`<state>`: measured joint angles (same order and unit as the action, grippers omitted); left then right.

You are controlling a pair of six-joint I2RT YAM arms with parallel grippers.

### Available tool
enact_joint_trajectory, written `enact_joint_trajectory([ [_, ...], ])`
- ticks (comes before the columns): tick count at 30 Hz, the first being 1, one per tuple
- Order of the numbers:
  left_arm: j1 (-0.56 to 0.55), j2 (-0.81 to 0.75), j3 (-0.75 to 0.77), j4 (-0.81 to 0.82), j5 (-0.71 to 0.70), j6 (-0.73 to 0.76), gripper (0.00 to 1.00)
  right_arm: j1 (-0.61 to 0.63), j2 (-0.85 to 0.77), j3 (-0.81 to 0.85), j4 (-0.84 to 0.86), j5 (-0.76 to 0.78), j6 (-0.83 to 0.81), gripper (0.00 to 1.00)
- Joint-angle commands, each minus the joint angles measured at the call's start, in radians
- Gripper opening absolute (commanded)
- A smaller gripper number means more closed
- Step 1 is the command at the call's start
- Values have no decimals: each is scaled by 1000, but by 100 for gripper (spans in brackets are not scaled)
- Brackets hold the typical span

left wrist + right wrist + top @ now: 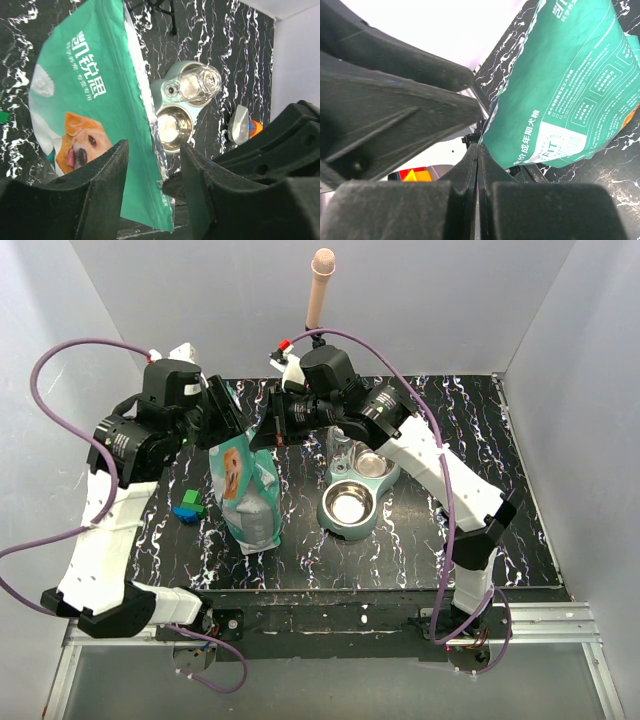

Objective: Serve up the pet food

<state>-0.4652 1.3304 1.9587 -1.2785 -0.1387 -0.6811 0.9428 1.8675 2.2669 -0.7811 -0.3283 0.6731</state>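
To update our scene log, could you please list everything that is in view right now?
teal-green stand-up pet food bag: one, dog picture on it, standing left of centre.
mint-green plastic double feeder: one, right of the bag.
round steel bowls: two, silver, empty, one in each of the feeder's wells.
clear plastic bottle: one, on the feeder's far well.
small toy blocks: two, blue and green, touching, left of the bag.
beige rod: one, upright behind the table.
black white-veined table: one, under everything.
left gripper: black, open, bag's top edge between its fingers.
right gripper: black, closed, seemingly on the bag's top edge.
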Motion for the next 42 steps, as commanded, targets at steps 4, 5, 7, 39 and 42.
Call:
enact_joint_trajectory([
  [4, 0, -89, 34, -124, -113, 20, 39, -12, 7, -9, 88, -55, 26, 1],
  [5, -1, -102, 20, -116, -107, 9, 36, -16, 4, -24, 106, -80, 40, 1],
  [7, -1, -115, -15, -96, -92, -12, 30, -27, -2, -49, 132, -113, 68, 1],
  [39, -1, -105, -138, -18, 16, -98, 29, -19, -7, -49, 112, -112, 23, 1],
  [42, -1, -96, -135, -9, 25, -95, 38, -15, -2, -37, 105, -109, 11, 1],
])
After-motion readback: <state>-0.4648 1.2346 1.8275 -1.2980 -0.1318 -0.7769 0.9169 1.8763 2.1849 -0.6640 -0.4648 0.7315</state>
